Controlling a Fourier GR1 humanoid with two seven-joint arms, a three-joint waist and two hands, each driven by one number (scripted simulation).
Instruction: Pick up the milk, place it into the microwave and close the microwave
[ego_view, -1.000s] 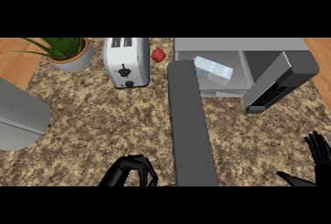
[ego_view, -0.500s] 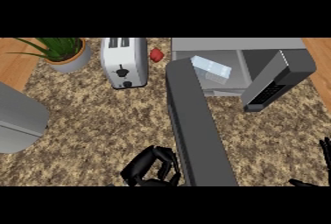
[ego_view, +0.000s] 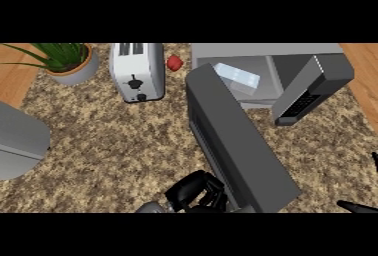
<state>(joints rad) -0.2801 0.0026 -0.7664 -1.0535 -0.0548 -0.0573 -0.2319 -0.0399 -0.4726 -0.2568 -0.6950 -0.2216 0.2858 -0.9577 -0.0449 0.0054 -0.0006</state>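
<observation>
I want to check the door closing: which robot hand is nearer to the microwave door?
Left. The left robot hand is beside the microwave door, at its near end. The right robot hand sits apart at the lower right corner.

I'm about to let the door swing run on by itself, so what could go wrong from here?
1. The left hand sits curled at the near end of the microwave door; it may slip off before the door is shut.
2. The milk lies near the front of the microwave opening; the door might catch it.
3. The right hand is nearly out of view, so its clearance cannot be checked.
</observation>
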